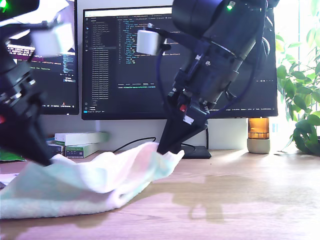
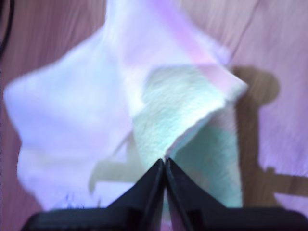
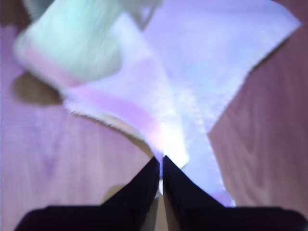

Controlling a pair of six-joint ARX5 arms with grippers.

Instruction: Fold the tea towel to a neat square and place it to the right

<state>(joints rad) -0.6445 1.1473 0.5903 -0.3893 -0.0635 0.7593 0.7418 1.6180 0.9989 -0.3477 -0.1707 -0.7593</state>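
The soft white fluffy terry tea towel (image 1: 85, 182) lies on the wooden desk (image 1: 240, 200), before the wide dark monitor (image 1: 125, 60), toward the exterior view's left

both grippers pinched shut

my first gripper (image 2: 165, 161) has its dark jaws pressed together on a fold of the tea towel (image 2: 72, 120). my second gripper (image 3: 161, 159) is likewise clamped on the cloth. in the exterior view one arm (image 1: 215, 65) slants down from 1 o'clock to the centre, fingers pointing down; another arm (image 1: 20, 105), blurred, sits at 9 o'clock.
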